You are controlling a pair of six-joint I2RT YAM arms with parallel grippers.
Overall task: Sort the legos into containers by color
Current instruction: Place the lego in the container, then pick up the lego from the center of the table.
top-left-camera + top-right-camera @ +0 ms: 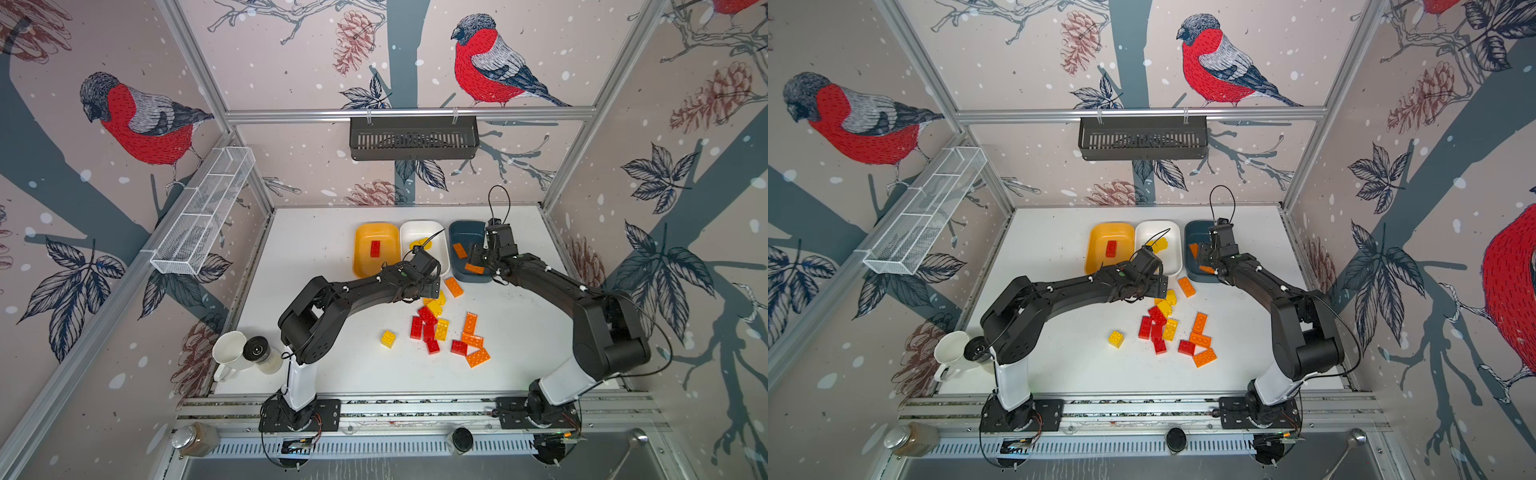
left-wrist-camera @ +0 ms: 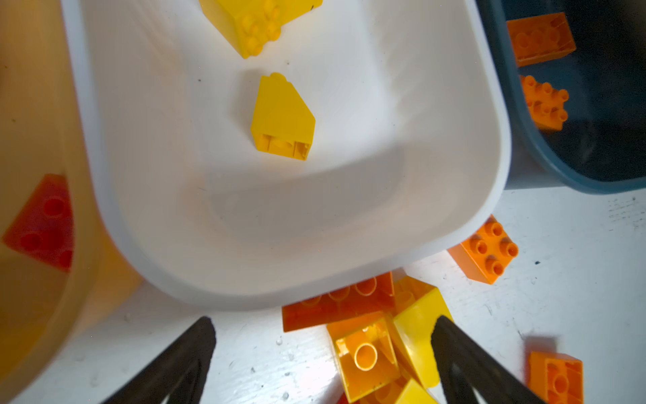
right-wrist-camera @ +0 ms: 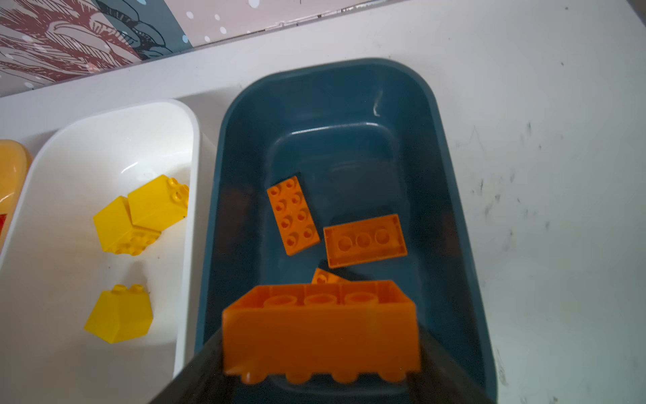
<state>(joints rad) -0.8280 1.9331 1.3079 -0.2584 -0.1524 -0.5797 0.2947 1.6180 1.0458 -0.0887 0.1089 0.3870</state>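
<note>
Brick, orange, sits between the right gripper's jaws, its ends against the fingers; whether they pinch it or stand loose I cannot tell. Its long axis runs jaw to jaw, across the blue tray below, with the hollow underside facing away from the wrist and the studs back toward it. It belongs there, I'd say: past the fingertips more orange bricks lie in that tray. Off to the side, the left gripper hangs wide open and empty over the pile.
</note>
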